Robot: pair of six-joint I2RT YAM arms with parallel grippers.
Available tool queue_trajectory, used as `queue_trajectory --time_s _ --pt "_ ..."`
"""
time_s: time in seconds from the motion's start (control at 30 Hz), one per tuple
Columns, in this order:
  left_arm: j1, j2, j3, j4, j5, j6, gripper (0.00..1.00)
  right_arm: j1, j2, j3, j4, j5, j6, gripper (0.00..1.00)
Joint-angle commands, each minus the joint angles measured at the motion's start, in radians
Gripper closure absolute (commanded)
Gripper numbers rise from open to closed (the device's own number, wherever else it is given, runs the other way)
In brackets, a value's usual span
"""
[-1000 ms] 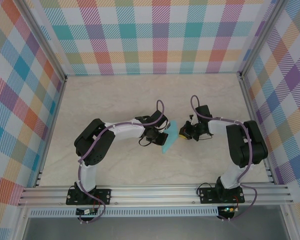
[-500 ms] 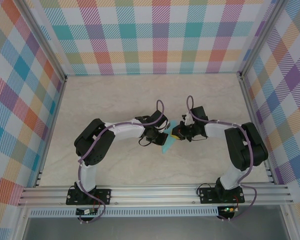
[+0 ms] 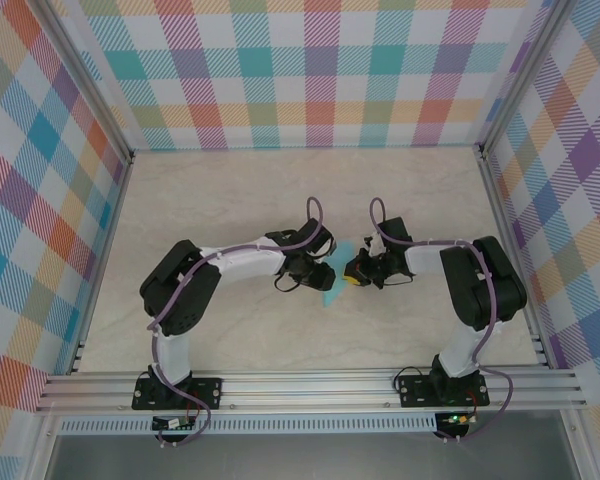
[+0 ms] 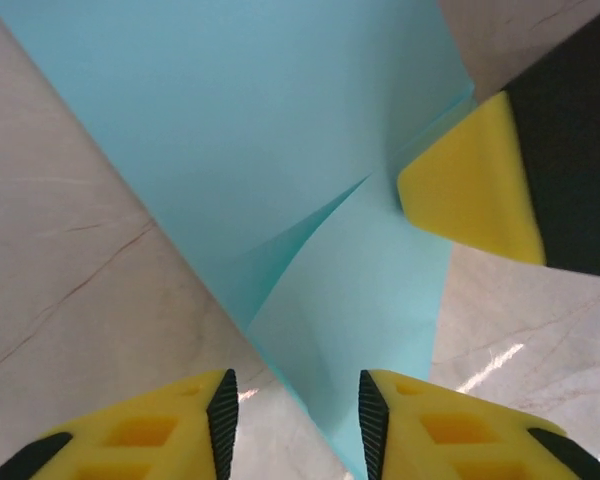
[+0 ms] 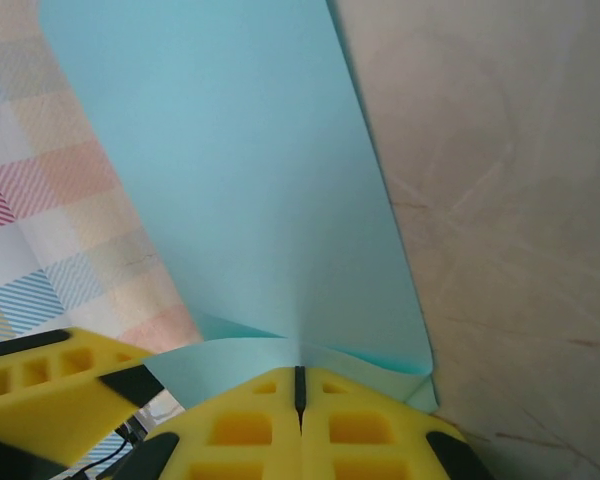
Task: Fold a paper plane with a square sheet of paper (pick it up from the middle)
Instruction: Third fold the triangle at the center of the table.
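The right tool (image 5: 300, 398) clamped the creased square sheet of paper (image 5: 230, 180), the left tool (image 4: 292, 418) gaped around its edge, and most folds seemed already made.

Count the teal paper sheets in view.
1: the folded teal sheet, with the right gripper shut on one edge and the left gripper open, its jaws apart around another edge. Nothing suggests a hidden second sheet.

Left claw (image 3: 324, 271) and right claw (image 3: 351, 272) face each other, the teal paper (image 3: 332, 289) (a slim strip) between them.
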Motion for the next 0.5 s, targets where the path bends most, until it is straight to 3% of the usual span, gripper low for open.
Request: queue_trajectory --time_s 0.0,0.1,0.23,0.3,0.47 --pt "0.01 -0.113 -0.035 -0.014 -0.066 -0.132 0.57 0.003 -0.007 -0.044 0.032 0.03 0.044 1.0" --pt "-0.002 -0.169 -0.101 0.073 -0.017 -0.241 0.61 0.003 -0.017 -0.059 0.048 0.04 0.07 1.0" --pt "-0.029 -0.211 -0.176 0.224 0.059 -0.356 0.76 0.003 -0.028 -0.065 0.067 0.026 0.084 1.0" --pt "-0.045 -0.19 -0.191 0.295 0.124 -0.389 0.79 0.003 -0.028 -0.062 0.062 0.027 0.083 0.99" --pt "-0.065 -0.105 -0.191 0.355 0.129 -0.433 0.84 0.003 -0.023 -0.06 0.058 0.025 0.079 0.99"
